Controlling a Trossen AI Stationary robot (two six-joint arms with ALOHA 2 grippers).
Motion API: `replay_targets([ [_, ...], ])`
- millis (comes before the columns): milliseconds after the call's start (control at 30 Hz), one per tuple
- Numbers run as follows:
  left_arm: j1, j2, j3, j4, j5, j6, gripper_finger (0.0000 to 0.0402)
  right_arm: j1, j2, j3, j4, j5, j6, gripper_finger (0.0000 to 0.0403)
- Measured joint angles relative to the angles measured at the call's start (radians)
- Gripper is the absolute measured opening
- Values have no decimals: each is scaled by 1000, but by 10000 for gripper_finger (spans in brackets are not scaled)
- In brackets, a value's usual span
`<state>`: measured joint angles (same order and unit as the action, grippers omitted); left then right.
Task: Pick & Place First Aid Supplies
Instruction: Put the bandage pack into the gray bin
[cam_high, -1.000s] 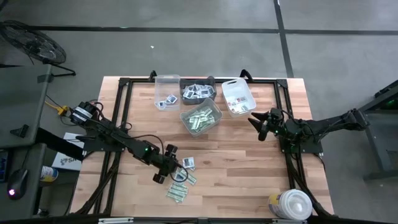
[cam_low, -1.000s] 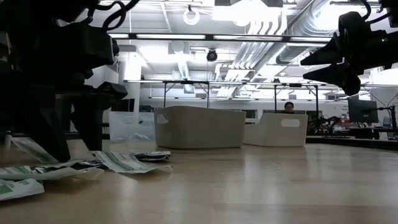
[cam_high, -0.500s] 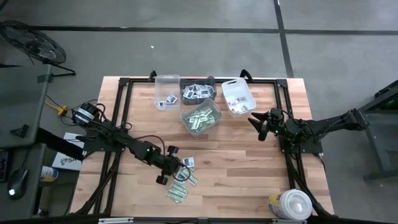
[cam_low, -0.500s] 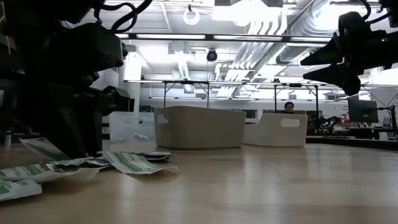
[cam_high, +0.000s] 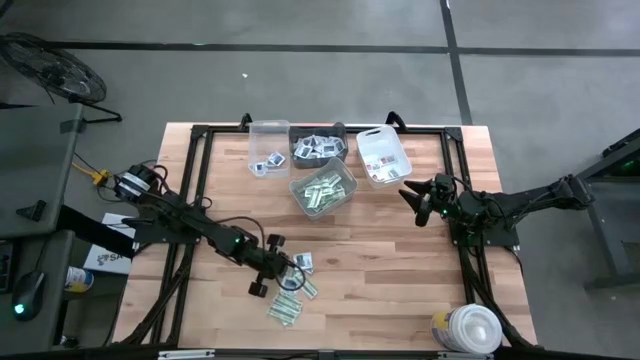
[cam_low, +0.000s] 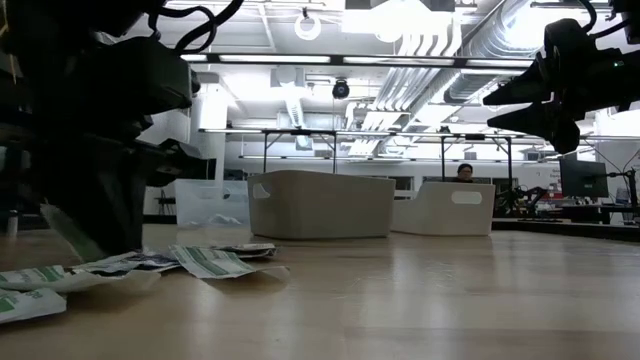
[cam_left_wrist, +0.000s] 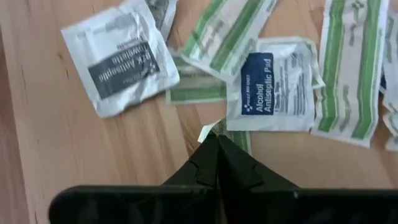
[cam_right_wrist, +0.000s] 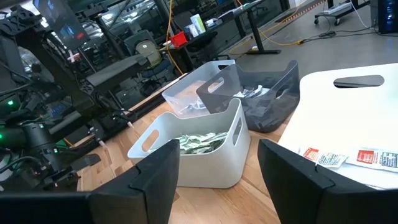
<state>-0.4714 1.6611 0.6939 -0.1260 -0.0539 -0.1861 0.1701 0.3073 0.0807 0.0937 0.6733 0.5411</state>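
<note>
My left pincer (cam_left_wrist: 217, 138) clenched on a green strip's (cam_left_wrist: 231, 135) corner amid the packets (cam_left_wrist: 277, 84); so thin a pinch risks slipping when lifted.

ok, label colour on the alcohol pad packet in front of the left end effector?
Dark blue with white print, on a white packet. Left wrist view shows it best.

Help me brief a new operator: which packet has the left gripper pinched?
On the wooden table, find the loose packet pile near its front edge. The left gripper, shut, pinches a green-striped strip peeking from beneath the blue-labelled alcohol pad.
</note>
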Motion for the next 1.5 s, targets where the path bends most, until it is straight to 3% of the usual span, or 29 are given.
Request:
replay_targets([
  [167, -1, -78, -1, -86, -19, -6, 2, 0, 0, 0, 0, 0, 0, 211],
  [367, 7, -166, 38, -291, -110, -6, 1, 0, 0, 0, 0, 0, 0, 211],
  [600, 58, -229, 109, -379, -124, -5, 1, 0, 0, 0, 0, 0, 0, 211],
  [1233, 305, -232, 366, -360, -200, 184, 1, 0, 0, 0, 0, 0, 0, 211],
  [1500, 378, -232, 375, -177, -261, 243, 1, 0, 0, 0, 0, 0, 0, 211],
])
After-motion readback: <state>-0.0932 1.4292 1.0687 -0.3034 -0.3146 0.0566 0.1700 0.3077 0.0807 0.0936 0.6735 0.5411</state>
